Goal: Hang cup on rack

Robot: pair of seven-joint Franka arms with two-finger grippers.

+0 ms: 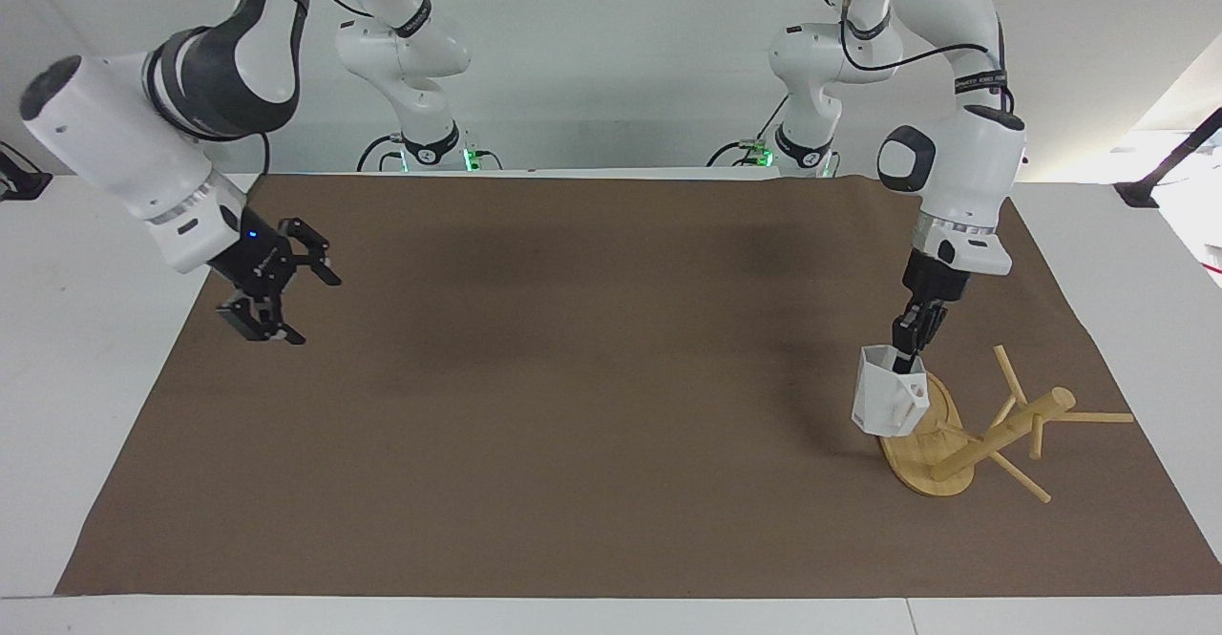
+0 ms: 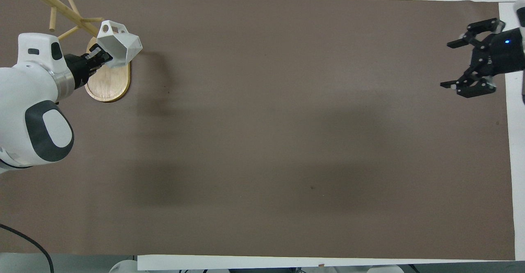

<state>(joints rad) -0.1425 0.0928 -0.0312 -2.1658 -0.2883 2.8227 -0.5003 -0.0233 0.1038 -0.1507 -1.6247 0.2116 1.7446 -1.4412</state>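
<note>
The white faceted cup (image 1: pixel 890 401) hangs from my left gripper (image 1: pixel 903 354), which is shut on its rim, one finger inside. The cup is upright in the air over the oval base of the bamboo rack (image 1: pixel 1002 434), beside the post and pegs, touching none that I can see. In the overhead view the cup (image 2: pixel 121 45) covers the base's end by the post, with the left gripper (image 2: pixel 99 56) over the rack (image 2: pixel 107 83). My right gripper (image 1: pixel 310 310) is open and empty over the mat's edge at the right arm's end of the table; it also shows in the overhead view (image 2: pixel 448 64).
A brown mat (image 1: pixel 573 406) covers most of the white table (image 1: pixel 76 349). The rack stands near the mat's corner at the left arm's end, far from the robots' bases.
</note>
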